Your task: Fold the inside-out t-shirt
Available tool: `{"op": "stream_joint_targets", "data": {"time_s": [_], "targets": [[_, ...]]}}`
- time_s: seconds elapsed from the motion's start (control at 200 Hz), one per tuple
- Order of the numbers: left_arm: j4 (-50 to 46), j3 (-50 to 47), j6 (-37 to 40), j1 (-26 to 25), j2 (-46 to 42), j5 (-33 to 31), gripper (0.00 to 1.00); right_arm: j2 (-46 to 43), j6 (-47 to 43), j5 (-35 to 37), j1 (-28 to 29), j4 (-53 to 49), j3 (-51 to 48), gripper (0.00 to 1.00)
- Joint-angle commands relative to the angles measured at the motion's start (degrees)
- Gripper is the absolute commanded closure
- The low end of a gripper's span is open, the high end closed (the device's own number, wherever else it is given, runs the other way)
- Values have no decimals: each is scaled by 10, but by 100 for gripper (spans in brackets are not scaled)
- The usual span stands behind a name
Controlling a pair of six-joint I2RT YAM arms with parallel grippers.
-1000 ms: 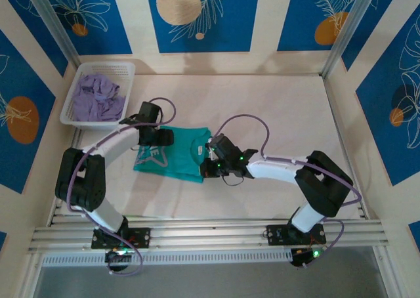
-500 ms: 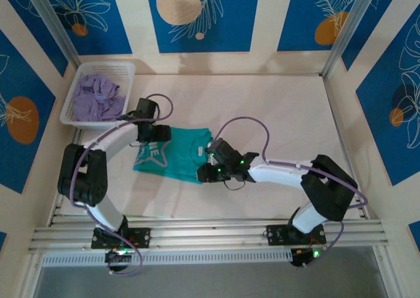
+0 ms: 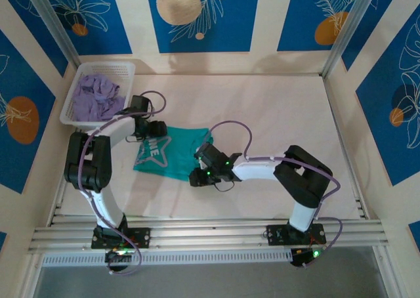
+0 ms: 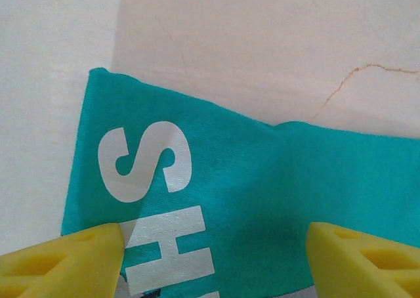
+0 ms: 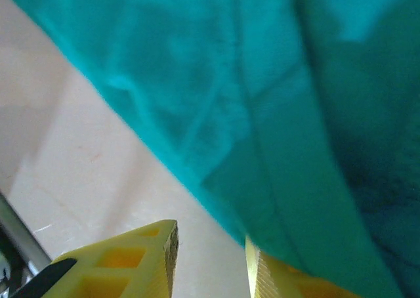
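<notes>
A: Top camera first. The t-shirt (image 3: 177, 155) lies on the table (image 3: 282, 107), gathered into a rough rectangle, with its white print (image 3: 152, 150) face up on the left half.

B: And the white basket (image 3: 108, 64) stands just beyond the t-shirt's far-left corner, clear of the cloth, with the lavender garment (image 3: 97, 98) heaped inside it.

A: Over that same far-left corner hangs the left gripper (image 3: 156, 128). At the t-shirt's near-right edge is the right gripper (image 3: 195, 177), its arm stretched low across the table.

B: On to the left wrist camera. Here the left gripper (image 4: 215, 239) has its yellow jaws spread wide, one by the t-shirt's left edge and the other well in over the cloth. It's open, with nothing pinched.

A: Between them there's teal t-shirt (image 4: 262, 173) and the big letters of the white print (image 4: 144, 163). Bare table (image 4: 230, 48) shows beyond the t-shirt's far edge. I can't tell whether the tips touch the fabric.

B: Now the right wrist camera. The right gripper (image 5: 210, 242) is tucked in at the t-shirt's edge, its jaws parted a little way.

A: The t-shirt (image 5: 275, 101) drapes over the tip of one jaw, a stitched seam running down toward it. The other jaw stands off the cloth, over the table (image 5: 79, 160).

B: Bare table shows in the gap, so those jaws are apart and not clamped on the fabric.
</notes>
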Motion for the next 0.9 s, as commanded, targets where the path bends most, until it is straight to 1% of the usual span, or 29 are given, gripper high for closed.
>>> {"op": "stream_joint_targets", "data": {"time_s": [0.0,0.18,0.24,0.295,0.36,0.445,0.555,0.635,0.715,0.78,0.835,0.895], "targets": [[4,-38,-5,4,-21,18,27,-3,2,17,-26,-34,15,68],[35,-139,-22,-3,-73,60,28,12,-22,27,-76,-51,27,68],[55,-180,-39,-16,-102,86,28,22,-35,32,-95,-58,40,68],[77,-218,-62,-39,-131,104,28,27,-47,34,-116,-60,50,68],[99,-257,-95,-82,-162,112,28,31,-63,35,-144,-63,64,67],[120,-291,-143,-165,-192,94,28,38,-91,39,-182,-77,92,67],[138,-296,-194,-273,-205,81,27,35,-138,60,-229,-109,130,66],[131,-276,-199,-319,-215,65,27,9,-169,64,-262,-119,138,63],[124,-258,-182,-327,-232,53,25,-25,-189,65,-284,-123,128,60],[105,-242,-157,-323,-251,17,23,-49,-199,67,-293,-128,117,57],[98,-230,-134,-309,-261,0,21,-65,-198,60,-294,-127,101,54],[98,-217,-119,-273,-260,5,20,-74,-185,39,-293,-120,86,50]]}}
